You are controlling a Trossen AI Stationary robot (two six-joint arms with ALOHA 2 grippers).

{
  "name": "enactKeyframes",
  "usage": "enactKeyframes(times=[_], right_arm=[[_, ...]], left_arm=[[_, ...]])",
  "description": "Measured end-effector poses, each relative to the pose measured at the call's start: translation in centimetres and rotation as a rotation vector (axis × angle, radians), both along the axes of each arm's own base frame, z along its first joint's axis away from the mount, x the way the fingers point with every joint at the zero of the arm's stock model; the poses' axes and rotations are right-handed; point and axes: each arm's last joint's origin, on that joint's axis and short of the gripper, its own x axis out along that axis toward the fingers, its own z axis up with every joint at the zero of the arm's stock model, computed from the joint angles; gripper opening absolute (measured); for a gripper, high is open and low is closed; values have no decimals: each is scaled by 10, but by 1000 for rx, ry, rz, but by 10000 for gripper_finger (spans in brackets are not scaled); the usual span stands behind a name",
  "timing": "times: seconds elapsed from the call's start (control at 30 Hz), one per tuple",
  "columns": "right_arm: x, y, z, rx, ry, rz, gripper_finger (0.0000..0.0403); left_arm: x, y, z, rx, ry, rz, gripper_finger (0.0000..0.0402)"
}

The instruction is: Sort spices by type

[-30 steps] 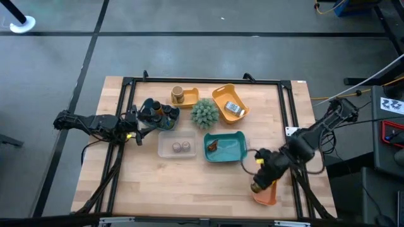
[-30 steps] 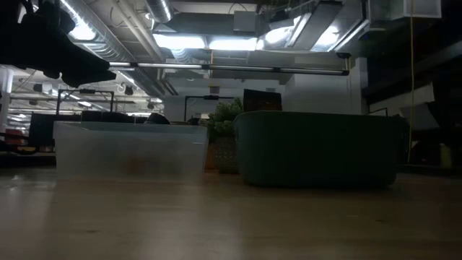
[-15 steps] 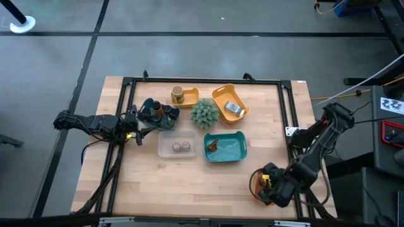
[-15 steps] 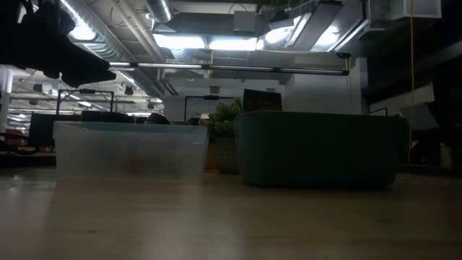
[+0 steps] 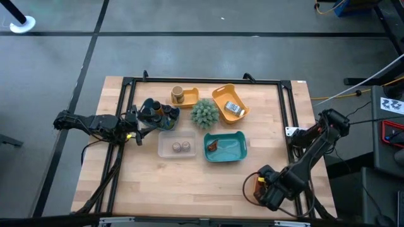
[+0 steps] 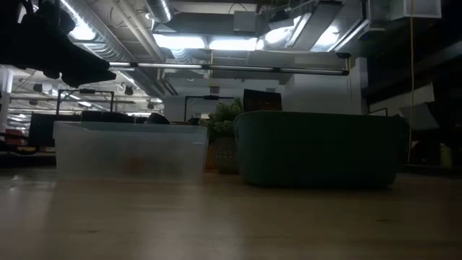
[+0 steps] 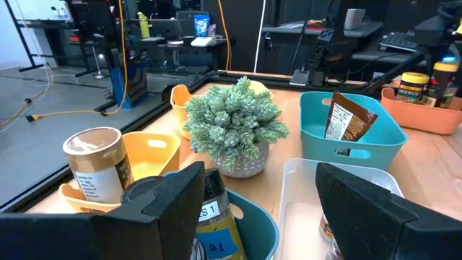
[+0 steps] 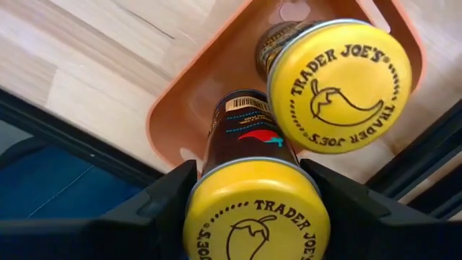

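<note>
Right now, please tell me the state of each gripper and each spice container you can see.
left gripper: open, holding nothing
right gripper: shut on near yellow-lidded jar
second yellow-lidded jar: free, upright in orange tray
tan jar: upright, lid on
amber packet: standing, leaning in teal tray
grey tins: closed, lying in clear tray
sachet: lying flat
</note>
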Motion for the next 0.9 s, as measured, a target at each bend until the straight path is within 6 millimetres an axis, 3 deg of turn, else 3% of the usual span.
enactKeyframes(times=[0.7,0.9], right_arm=[[3,0,-2,-41,-59,-9,246],[4,1,-12,-15,-76,-10,247]], left_arm=[[-1,0,-4,-3,34,2,251],[-1,0,-3,0,35,1,251]])
